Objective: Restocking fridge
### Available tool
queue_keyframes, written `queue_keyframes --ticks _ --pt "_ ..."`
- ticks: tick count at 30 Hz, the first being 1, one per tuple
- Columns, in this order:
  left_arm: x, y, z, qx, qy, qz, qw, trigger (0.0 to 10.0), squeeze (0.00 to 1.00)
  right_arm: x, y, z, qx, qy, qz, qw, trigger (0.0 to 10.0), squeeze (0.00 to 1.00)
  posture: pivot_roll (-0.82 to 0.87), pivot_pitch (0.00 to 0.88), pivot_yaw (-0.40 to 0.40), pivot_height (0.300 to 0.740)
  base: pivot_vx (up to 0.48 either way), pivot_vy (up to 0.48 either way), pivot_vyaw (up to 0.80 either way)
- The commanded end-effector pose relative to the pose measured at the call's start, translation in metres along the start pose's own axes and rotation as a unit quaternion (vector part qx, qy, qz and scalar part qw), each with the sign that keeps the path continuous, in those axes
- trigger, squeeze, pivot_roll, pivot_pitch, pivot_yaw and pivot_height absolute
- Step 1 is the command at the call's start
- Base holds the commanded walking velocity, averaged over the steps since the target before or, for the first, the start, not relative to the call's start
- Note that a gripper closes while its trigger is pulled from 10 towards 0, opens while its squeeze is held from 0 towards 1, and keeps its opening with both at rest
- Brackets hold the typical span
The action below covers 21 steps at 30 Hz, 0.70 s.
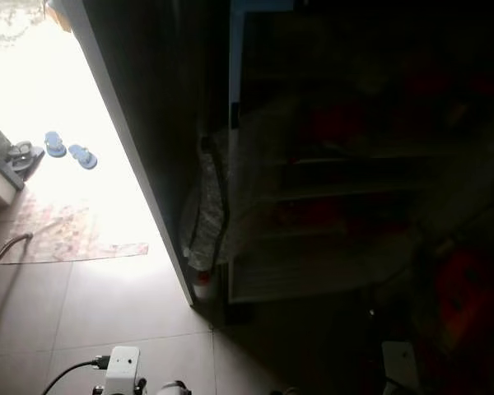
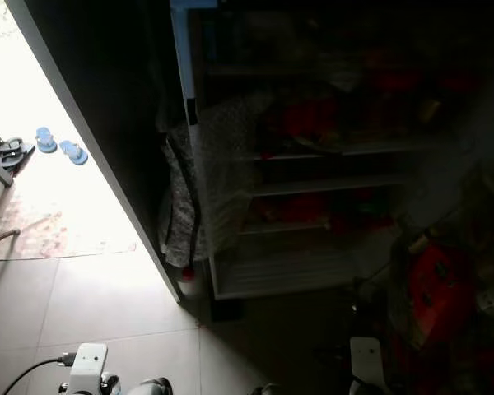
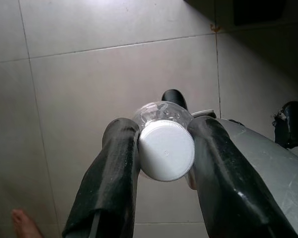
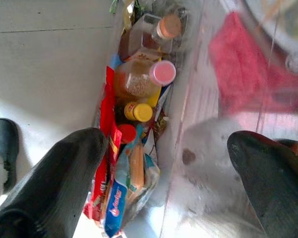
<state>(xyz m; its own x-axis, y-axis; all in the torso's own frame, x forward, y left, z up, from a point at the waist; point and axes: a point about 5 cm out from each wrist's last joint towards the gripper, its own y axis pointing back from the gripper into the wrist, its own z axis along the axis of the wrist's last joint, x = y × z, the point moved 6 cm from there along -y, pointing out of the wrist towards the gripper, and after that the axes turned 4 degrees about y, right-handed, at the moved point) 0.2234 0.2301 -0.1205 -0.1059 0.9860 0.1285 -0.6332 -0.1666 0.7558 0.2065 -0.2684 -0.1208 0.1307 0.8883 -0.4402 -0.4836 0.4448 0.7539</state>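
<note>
Head cams badly split on exposure: daylight pours in through the doorway (image 1: pixel 58 99) at the robot's left and blows the floor (image 1: pixel 107 304) there to near white, glare washing out tile detail. The open fridge (image 2: pixel 313 181) sits in deep shadow; its shelves are barely readable and noisy, slightly clearer in the right eye. Hard diagonal shadow edge along the door (image 1: pixel 148 123).

Left wrist view evenly lit, sharp, soft shadow in one corner; white bottle cap (image 3: pixel 166 149) crisp. Right wrist view bright, but the near black fingers (image 4: pixel 59 173) are blurred, and the clear plastic beside them smears to haze.
</note>
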Motion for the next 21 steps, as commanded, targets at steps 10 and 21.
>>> queue_keyframes --ticks 10,21 --pt "0.003 0.003 -0.016 0.022 -0.014 0.000 1.000 10.0 0.00 0.030 0.006 -0.007 0.003 -0.017 0.077 0.997 10.0 0.00 -0.03 0.190 -0.059 0.740 0.000 0.000 0.00" --pt "0.003 0.003 -0.016 0.023 -0.017 0.001 1.000 10.0 0.00 0.052 0.013 -0.018 0.020 -0.016 0.138 0.990 10.0 0.00 -0.03 0.187 -0.059 0.740 0.000 -0.116 0.00"
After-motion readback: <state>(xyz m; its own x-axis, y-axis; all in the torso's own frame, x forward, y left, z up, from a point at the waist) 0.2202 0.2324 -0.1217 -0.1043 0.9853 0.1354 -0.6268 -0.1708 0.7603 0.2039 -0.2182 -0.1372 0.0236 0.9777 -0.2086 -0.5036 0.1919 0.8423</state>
